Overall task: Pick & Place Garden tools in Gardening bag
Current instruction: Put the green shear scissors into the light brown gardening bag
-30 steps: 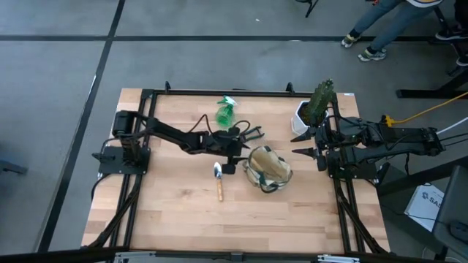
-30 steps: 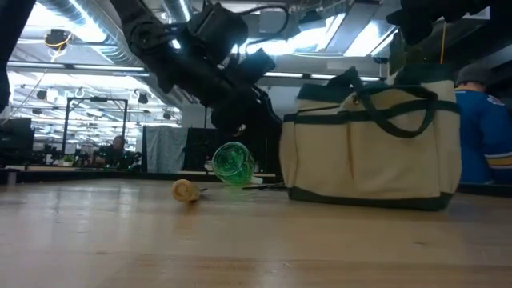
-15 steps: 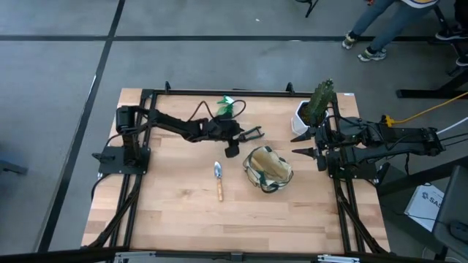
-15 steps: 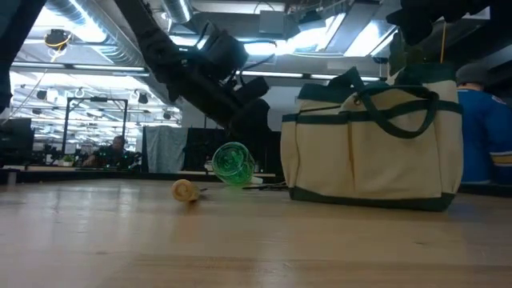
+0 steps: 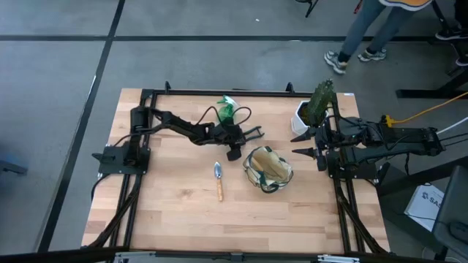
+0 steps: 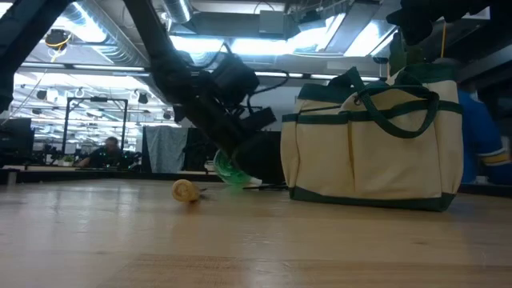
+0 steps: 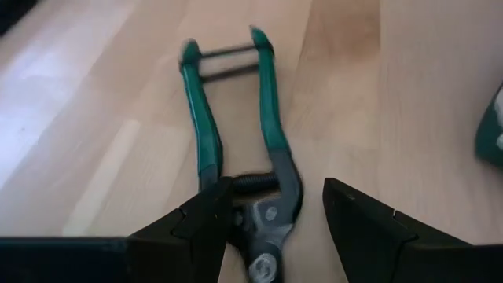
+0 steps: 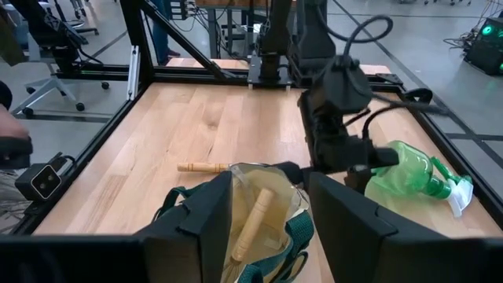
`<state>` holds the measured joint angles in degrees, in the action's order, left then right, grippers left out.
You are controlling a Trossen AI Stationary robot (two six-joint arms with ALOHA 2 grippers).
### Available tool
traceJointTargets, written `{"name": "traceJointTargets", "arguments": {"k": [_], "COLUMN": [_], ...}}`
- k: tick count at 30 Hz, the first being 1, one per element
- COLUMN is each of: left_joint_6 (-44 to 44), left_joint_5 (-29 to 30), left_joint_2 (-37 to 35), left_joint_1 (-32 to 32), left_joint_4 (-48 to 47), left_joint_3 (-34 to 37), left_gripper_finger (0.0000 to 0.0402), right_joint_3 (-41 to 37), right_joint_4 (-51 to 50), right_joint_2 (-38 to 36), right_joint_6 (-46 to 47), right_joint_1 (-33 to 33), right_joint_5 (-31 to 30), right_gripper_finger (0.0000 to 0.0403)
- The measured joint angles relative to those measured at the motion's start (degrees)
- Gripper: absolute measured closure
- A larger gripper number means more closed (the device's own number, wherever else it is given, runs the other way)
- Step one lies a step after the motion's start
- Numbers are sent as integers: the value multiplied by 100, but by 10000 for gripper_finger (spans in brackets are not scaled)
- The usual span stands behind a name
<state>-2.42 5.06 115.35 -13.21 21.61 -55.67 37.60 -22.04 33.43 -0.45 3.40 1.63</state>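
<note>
Within the last second the left gripper (image 7: 271,224) had swung back from beside the gardening bag (image 5: 268,169) to straddle, jaws spread, the pruning shears (image 7: 236,134) lying on the table (image 5: 175,212), ready to grasp

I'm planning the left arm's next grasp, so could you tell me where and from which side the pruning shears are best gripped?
Grip the pruning shears at the narrow pivot neck, from above. They lie flat, handles splayed away, and the open left gripper already straddles that neck.
</note>
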Motion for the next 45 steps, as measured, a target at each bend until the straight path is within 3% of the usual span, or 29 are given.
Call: {"name": "traceJointTargets", "arguments": {"k": [8,16,32,38,45], "left_joint_6": [-20,-9,256,652,1153], "left_joint_5": [83,110,-34,-2,577], "left_joint_2": [12,-112,-1506,-1565,-1608], "left_joint_1": [-4,73,333,659,1228], "left_joint_4": [-1025,-1587,-5084,-6156,-6583], "left_joint_3": [-183,-183,-28,66,82], "left_gripper_finger": [210,259,284,298,295], "right_joint_3": [0,0,0,1,2], "right_joint_4": [0,0,-2,-2,0], "right_joint_2": [0,0,0,-2,-2], "right_joint_6": [2,2,2,1,0], "right_joint_1": [2,2,2,2,2], "right_joint_5": [2,2,2,2,2], "right_gripper_finger": [231,231,231,231,231]}}
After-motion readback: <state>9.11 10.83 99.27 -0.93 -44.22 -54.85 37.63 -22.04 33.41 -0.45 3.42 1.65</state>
